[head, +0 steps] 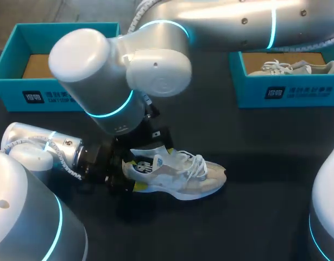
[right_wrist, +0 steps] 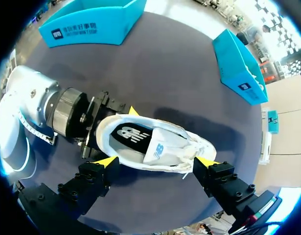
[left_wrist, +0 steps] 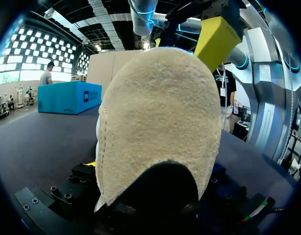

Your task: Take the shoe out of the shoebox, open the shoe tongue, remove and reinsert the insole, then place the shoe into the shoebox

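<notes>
A white and beige shoe (head: 183, 176) stands on the dark table, toe to the right, its black insole showing in the opening. My left gripper (head: 132, 174) comes in from the left and is shut on the heel, a yellow fingertip (right_wrist: 133, 111) pressed to its side. In the left wrist view the heel (left_wrist: 160, 122) fills the space between the fingers. My right arm reaches past the middle, and its gripper (right_wrist: 156, 161) hangs open above the shoe (right_wrist: 155, 142), touching nothing. One of its yellow fingers (left_wrist: 216, 36) shows above the heel.
An open teal shoebox (head: 47, 98) with a bare cardboard floor stands at the back left. A second teal shoebox (head: 286, 92) at the back right holds another pale shoe (head: 297, 68). Dark tabletop lies in front of and to the right of the shoe.
</notes>
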You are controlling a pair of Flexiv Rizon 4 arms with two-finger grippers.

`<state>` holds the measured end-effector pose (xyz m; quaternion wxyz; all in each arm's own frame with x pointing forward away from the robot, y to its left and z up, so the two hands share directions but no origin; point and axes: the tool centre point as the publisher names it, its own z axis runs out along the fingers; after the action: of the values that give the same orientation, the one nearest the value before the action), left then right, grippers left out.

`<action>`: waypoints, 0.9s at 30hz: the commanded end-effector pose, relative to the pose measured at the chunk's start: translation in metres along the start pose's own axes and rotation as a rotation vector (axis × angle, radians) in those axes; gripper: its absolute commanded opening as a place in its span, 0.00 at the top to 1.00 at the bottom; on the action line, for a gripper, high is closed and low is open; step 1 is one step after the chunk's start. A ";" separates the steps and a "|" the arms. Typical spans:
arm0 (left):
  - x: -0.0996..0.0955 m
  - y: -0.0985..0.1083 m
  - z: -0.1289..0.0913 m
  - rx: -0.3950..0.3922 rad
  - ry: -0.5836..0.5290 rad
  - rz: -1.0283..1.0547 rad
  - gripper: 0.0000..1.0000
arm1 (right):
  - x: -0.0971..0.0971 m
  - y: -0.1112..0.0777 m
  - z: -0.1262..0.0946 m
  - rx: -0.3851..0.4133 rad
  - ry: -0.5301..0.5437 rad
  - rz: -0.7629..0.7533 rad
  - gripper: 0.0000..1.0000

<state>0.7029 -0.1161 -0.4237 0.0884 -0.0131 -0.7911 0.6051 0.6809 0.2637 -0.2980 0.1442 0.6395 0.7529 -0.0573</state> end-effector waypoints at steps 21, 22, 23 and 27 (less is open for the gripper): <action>-0.003 0.001 0.001 -0.003 0.002 0.000 1.00 | -0.013 0.005 0.029 -0.053 -0.092 1.013 0.00; -0.003 0.001 0.001 -0.003 0.002 0.000 1.00 | -0.013 0.005 0.030 -0.067 -0.092 1.011 0.00; -0.003 0.001 0.001 -0.003 0.002 0.000 1.00 | -0.014 0.006 0.030 -0.077 -0.099 1.011 0.00; -0.003 0.001 0.001 -0.003 0.002 0.000 1.00 | -0.015 0.008 0.033 -0.094 -0.115 1.010 0.00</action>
<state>0.7029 -0.1161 -0.4238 0.0884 -0.0131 -0.7911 0.6051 0.7015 0.2391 -0.3227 0.1982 0.6339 0.7422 -0.0893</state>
